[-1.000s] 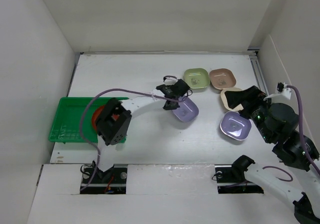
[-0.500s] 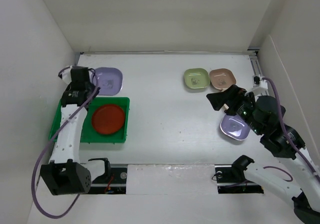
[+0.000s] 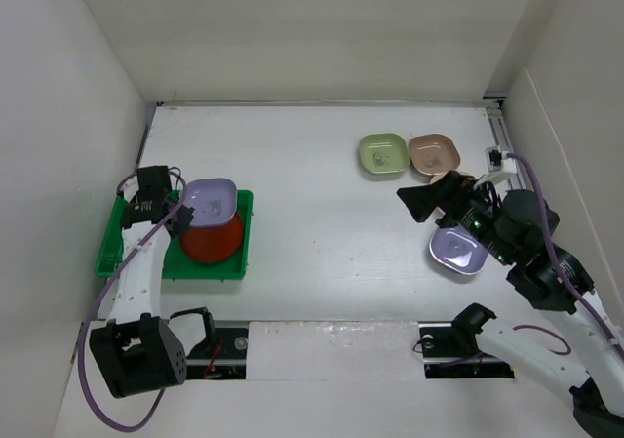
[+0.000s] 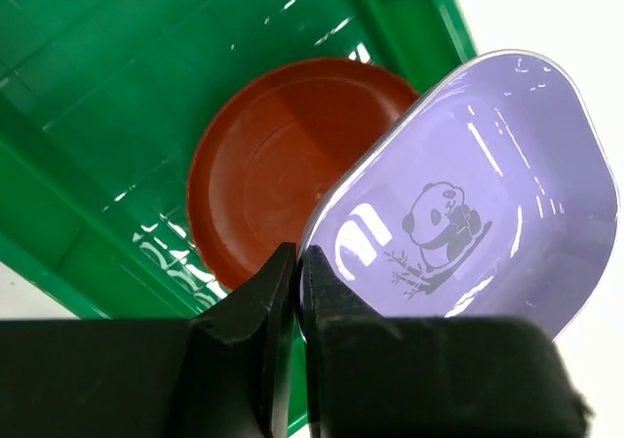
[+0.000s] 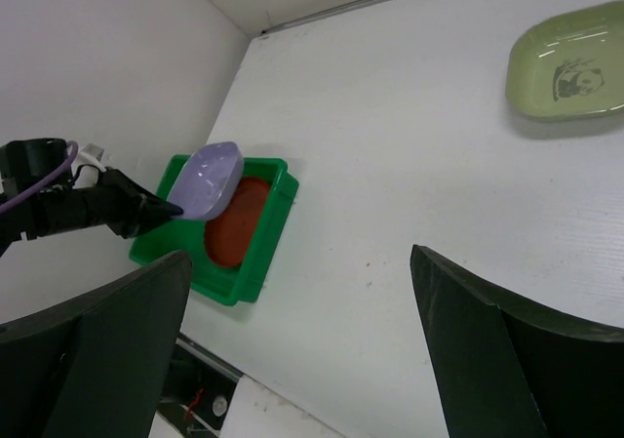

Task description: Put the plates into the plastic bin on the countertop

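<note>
As the left gripper (image 4: 298, 262) pinches the lavender plate (image 4: 468, 194), level it above the red plate (image 4: 258, 165) beyond the jaws.

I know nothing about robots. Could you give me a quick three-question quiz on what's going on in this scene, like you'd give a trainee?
1. True or false: the right gripper is clamped on a plate.
2. What lies in the green bin? A) a round reddish-brown plate B) a blue cup C) nothing at all
3. Fill the gap: the left gripper pinches the rim of the ____ plate, holding it tilted over the bin.

Key:
1. False. Its fingers are spread wide with nothing between them.
2. A.
3. Lavender. The lavender plate has a panda picture.
</note>
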### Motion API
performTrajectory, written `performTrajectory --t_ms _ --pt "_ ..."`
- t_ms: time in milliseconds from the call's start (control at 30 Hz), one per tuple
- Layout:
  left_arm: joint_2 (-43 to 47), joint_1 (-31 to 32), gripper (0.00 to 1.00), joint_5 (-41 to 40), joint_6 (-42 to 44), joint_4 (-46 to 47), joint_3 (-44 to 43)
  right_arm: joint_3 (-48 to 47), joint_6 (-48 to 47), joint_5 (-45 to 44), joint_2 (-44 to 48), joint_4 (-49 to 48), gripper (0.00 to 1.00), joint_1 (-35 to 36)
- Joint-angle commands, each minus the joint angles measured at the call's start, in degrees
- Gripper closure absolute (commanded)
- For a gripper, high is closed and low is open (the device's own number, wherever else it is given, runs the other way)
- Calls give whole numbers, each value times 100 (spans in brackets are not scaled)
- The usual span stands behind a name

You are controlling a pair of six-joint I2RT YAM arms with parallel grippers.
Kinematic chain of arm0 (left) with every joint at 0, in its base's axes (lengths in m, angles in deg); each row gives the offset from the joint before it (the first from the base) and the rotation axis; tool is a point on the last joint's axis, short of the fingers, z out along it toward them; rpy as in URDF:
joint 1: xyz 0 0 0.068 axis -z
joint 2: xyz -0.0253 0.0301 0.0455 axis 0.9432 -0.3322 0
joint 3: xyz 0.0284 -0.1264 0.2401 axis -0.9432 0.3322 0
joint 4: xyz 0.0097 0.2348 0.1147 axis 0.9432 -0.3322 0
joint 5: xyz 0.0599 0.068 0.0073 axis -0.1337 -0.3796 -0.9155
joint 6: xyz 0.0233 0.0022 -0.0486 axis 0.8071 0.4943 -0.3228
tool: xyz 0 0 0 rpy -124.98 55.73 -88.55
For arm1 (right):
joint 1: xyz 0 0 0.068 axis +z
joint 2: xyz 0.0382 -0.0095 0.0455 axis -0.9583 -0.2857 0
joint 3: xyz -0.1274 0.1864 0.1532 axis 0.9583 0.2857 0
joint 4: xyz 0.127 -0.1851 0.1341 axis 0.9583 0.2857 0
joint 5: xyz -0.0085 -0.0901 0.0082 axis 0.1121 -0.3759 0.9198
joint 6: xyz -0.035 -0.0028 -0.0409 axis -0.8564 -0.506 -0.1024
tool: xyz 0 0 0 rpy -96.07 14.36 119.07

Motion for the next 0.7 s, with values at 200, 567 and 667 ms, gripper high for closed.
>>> performTrajectory --t_ms 200,567,667 --pt "87 -6 72 162 -289 238 321 13 -151 129 163 -411 0 5" --pt "888 415 0 836 -34 1282 -469 13 -151 -282 163 -411 0 5" --pt "89 555 0 1644 27 1879 -830 66 -81 -616 163 -359 0 5"
